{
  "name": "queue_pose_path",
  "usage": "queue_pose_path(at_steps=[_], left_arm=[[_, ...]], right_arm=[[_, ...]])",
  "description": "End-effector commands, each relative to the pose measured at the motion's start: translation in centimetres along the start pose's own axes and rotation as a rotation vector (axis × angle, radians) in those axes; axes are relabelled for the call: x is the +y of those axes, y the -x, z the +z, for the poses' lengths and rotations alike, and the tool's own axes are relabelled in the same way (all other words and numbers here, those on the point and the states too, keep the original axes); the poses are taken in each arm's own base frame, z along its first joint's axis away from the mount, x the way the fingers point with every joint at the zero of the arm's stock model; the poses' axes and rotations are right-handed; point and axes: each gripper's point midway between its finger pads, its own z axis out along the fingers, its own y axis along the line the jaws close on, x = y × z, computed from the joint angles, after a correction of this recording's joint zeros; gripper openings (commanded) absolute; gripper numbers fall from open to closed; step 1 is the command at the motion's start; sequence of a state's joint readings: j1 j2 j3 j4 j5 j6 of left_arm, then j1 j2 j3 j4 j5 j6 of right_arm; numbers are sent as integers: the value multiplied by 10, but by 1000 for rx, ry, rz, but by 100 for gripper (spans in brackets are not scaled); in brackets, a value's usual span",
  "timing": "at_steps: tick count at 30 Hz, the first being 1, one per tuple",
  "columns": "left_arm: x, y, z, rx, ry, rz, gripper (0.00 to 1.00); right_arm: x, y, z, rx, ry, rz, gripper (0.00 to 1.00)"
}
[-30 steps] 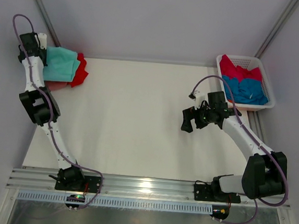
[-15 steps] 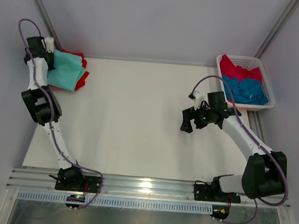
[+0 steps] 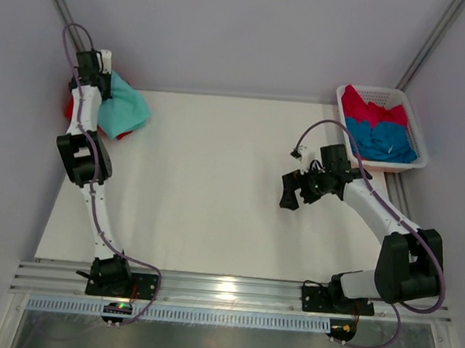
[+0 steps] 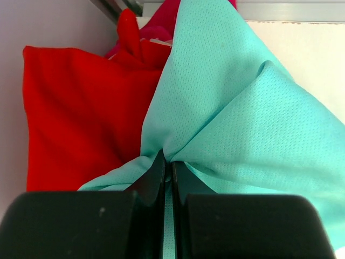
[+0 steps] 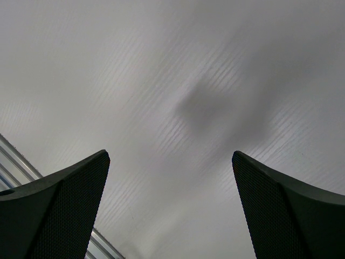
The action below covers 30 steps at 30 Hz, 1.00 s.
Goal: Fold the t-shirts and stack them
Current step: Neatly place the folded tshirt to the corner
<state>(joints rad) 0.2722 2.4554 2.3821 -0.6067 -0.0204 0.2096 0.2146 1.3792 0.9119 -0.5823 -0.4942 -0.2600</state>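
Note:
My left gripper point(image 3: 102, 77) is at the table's back left corner, shut on a pinch of the mint-teal t-shirt point(image 3: 126, 108). In the left wrist view the black fingertips point(image 4: 168, 164) meet on a gathered fold of the mint-teal t-shirt point(image 4: 242, 124), which fans out from the pinch. The bright red t-shirt point(image 4: 75, 108) lies beneath and to the left of it; from above only red edges point(image 3: 69, 109) show. My right gripper point(image 3: 292, 189) hangs open over bare table at centre right, nothing between its fingers point(image 5: 64, 205).
A white slatted basket point(image 3: 372, 90) at the back right holds a crimson-pink t-shirt point(image 3: 372, 111) and a blue t-shirt point(image 3: 386, 143). Grey walls and metal frame posts close in the back corners. An aluminium rail runs along the near edge.
My left gripper has swung right along the back wall, dragging the mint-teal t-shirt with it and uncovering red cloth on the left. The right arm has barely shifted.

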Motion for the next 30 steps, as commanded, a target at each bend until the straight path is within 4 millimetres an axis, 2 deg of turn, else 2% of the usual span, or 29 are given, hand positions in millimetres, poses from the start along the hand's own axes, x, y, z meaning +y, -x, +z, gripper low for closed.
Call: queue_pose_path(at_steps=[1, 6, 12, 18, 21, 26, 30], left_arm=[[28, 23, 1, -80, 105, -41, 0], [42, 28, -1, -100, 157, -63, 0], [85, 17, -11, -76, 265, -140, 0], [136, 8, -32, -71, 379, -226, 0], [149, 3, -41, -57, 416, -235, 0], [163, -9, -47, -44, 436, -301, 0], [157, -18, -38, -23, 412, -305, 0]], right_arm=[[2, -2, 2, 6, 17, -15, 99], [1, -4, 4, 17, 20, -11, 99], [2, -5, 6, 21, 26, -6, 99], [6, -4, 3, 11, 39, -7, 99], [8, -3, 2, 4, 51, -5, 99], [10, -3, 3, 3, 63, -3, 99], [11, -3, 2, 0, 64, -5, 100]])
